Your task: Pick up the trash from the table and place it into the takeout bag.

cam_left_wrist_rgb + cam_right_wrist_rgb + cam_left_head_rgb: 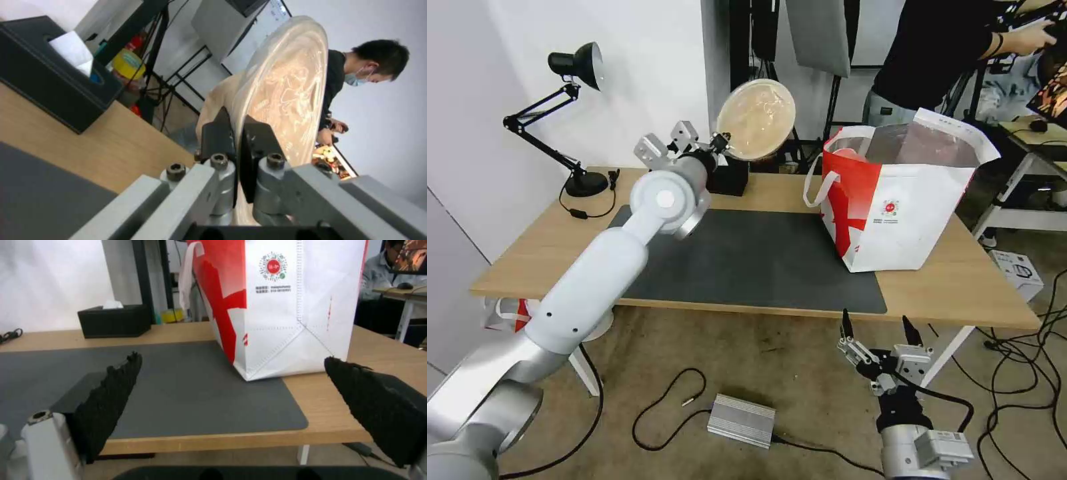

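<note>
Beige bowl (755, 119) hangs tilted on edge above the tabletop's (527, 257) far side, its rim pinched by the raised left gripper (720, 142); the takeout bag (904, 213) stands open nearby. Right gripper (878, 327) idles unclenched below the near edge.

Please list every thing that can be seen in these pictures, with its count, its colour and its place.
bowl: one, beige, held up above the table's far edge, tilted
bag: one, white and red, on the table, partly on the mat
table: one, light wood
mat: one, dark grey, on the table
tissue box: one, black, far edge
lamp: one, black, far corner
left gripper: shut on the bowl's rim
right gripper: open, low before the table
</note>
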Controlling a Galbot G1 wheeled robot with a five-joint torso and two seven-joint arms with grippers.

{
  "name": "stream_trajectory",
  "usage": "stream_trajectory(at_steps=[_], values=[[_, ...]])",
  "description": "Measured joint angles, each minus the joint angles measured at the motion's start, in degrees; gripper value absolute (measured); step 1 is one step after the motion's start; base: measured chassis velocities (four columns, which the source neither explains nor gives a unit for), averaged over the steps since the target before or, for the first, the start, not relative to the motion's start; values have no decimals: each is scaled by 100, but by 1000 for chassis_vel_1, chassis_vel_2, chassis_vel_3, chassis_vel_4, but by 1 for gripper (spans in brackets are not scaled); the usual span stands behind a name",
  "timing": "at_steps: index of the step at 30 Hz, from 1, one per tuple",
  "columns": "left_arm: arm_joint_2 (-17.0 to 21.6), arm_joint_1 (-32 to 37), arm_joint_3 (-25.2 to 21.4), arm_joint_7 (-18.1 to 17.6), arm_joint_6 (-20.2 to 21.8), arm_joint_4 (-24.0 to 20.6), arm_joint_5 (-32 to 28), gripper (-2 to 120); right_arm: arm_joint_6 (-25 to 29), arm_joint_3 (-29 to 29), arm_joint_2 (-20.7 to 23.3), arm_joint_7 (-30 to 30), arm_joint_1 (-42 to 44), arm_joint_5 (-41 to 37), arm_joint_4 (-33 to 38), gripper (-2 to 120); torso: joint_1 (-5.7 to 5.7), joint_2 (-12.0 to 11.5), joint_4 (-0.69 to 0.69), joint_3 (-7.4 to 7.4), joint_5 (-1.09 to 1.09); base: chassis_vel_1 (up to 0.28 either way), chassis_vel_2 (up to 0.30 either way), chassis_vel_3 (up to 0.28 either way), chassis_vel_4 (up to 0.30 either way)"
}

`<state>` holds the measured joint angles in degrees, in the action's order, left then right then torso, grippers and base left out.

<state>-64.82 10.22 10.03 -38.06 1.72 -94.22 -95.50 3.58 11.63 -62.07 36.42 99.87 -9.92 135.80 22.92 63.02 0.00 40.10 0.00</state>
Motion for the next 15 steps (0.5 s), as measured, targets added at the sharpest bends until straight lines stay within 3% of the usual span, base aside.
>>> stream_trajectory(at_steps=[15], values=[[-351,-587,558,233,-54,562,-3,0,0,0,0,0,0,0,0,100,0,0,0,0,0,0,0,0,0]])
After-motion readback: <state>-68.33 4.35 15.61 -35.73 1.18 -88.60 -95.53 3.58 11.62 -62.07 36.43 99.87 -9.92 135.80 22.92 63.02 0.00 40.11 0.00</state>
